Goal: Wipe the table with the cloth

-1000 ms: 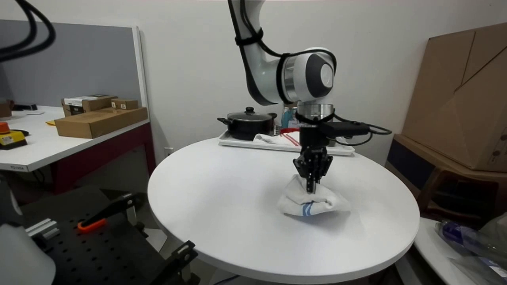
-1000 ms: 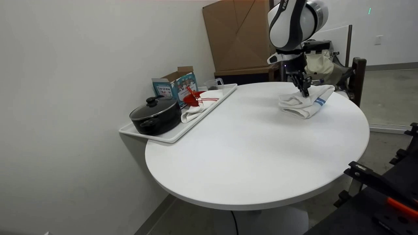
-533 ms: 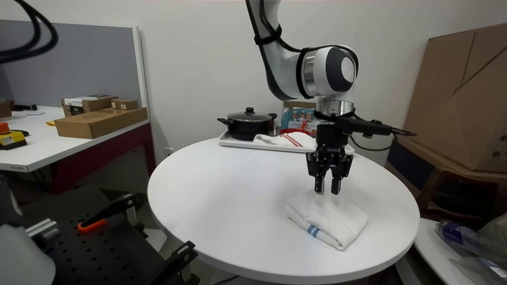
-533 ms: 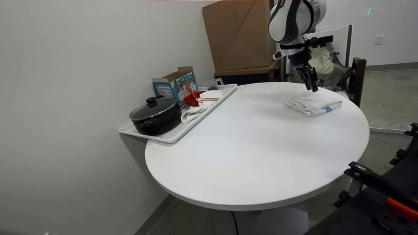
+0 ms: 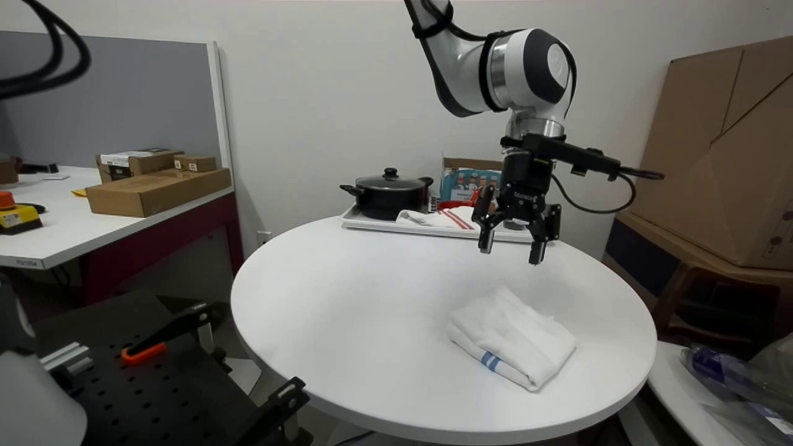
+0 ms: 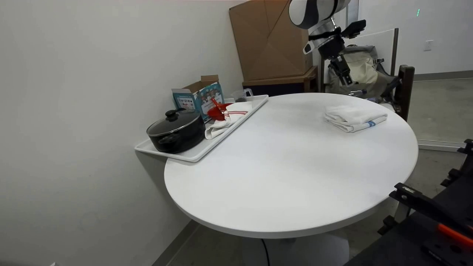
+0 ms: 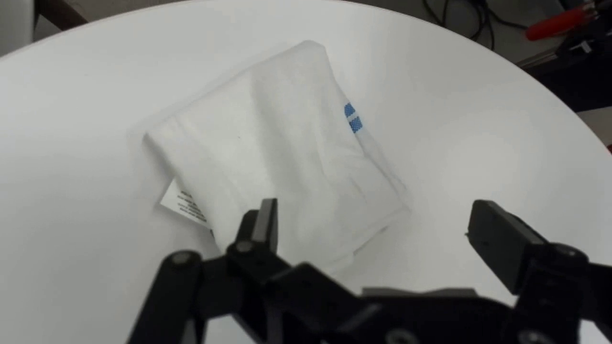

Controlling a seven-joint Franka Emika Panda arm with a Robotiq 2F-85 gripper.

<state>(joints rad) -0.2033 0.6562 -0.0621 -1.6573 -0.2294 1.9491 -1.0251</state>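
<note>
The Robotiq gripper (image 5: 512, 254) hangs above the round white table (image 5: 347, 322), fingers (image 7: 264, 224) spread wide, holding nothing. The folded blue-striped towel (image 5: 514, 339) lies on the table, apart from the gripper — lower and, in the wrist view, ahead of the fingers, off-centre from their gap. Gripping it likely needs a shift, then descent.

Both exterior views: bright, diffuse light is falling on the white round tabletop (image 5: 347, 297). In an exterior view, soft shadow is lying on the white wall (image 6: 92, 111) under the white rectangular tray (image 6: 201, 149). Wrist view: pale glare is pooling toward the tabletop's right edge; the folded white cloth with blue stripes (image 7: 287, 143) is nearly washing out; print on the white tag (image 7: 177, 203) is blurring.
</note>
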